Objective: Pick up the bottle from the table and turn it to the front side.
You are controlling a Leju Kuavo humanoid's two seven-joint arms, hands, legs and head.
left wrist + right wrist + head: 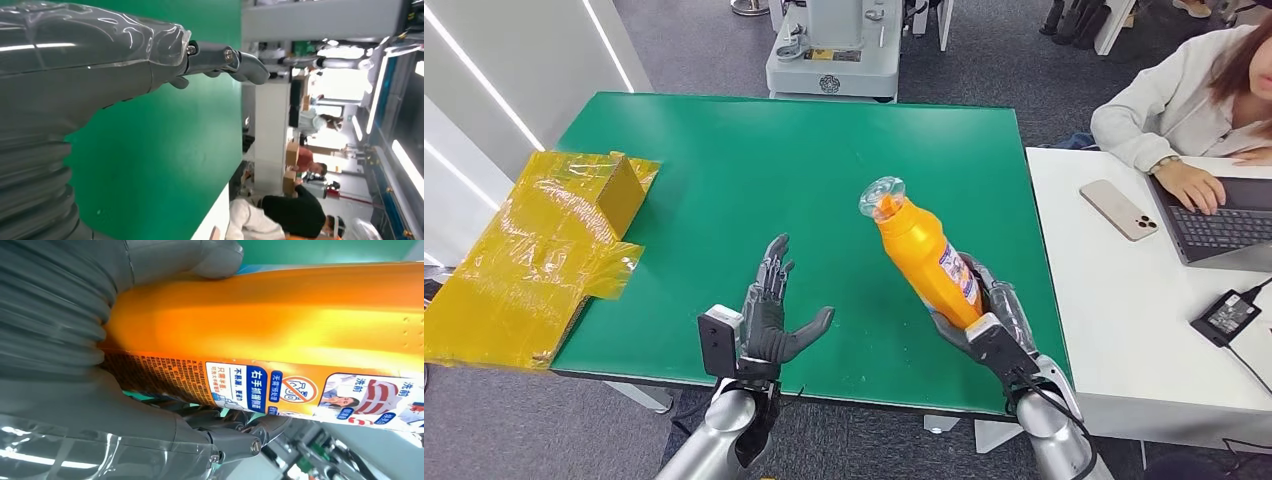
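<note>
My right hand [989,325] grips the lower body of an orange bottle [924,255] and holds it lifted above the green table [754,160], tilted with its clear cap toward the far left. In the right wrist view the bottle [280,320] shows a printed label along one side, with the thumb [200,255] pressed against it. My left hand [774,310] hovers open over the near part of the table, fingers spread, holding nothing, well left of the bottle. The left wrist view shows that hand's fingers [230,60] over bare green surface.
A yellow taped cardboard box [544,250] sits at the table's left edge. A white table [1124,330] on the right carries a phone [1119,209], a laptop [1219,220] and a charger, with a person typing. A grey machine base [834,60] stands behind.
</note>
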